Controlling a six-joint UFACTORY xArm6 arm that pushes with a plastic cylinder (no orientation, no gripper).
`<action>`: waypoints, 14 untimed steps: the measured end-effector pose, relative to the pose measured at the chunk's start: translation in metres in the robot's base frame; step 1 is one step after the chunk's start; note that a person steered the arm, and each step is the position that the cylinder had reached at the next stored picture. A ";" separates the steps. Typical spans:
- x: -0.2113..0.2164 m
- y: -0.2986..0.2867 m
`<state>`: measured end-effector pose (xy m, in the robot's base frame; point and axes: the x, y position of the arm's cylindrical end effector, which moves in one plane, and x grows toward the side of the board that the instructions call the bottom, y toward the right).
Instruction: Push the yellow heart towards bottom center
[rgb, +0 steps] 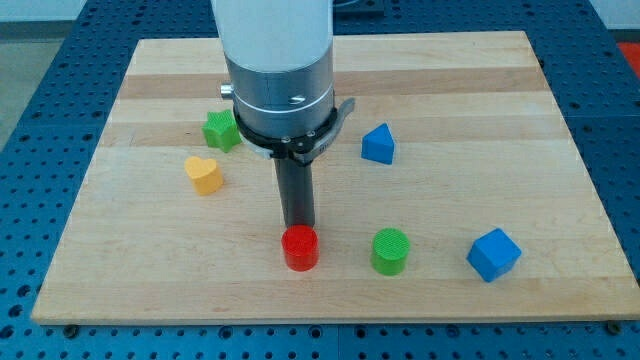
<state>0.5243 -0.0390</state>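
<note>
The yellow heart lies on the wooden board at the view's left, a little above the middle height. My tip is right behind the red cylinder, touching or nearly touching its top edge. The tip is to the right of the yellow heart and lower, well apart from it. The arm's wide white and grey body hangs over the board's upper middle.
A green star-shaped block sits above the yellow heart, partly next to the arm body. A blue triangular block is at the right of centre. A green cylinder and a blue cube lie near the bottom right.
</note>
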 end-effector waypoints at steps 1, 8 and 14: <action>-0.046 -0.002; -0.081 -0.124; 0.009 -0.122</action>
<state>0.5336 -0.1610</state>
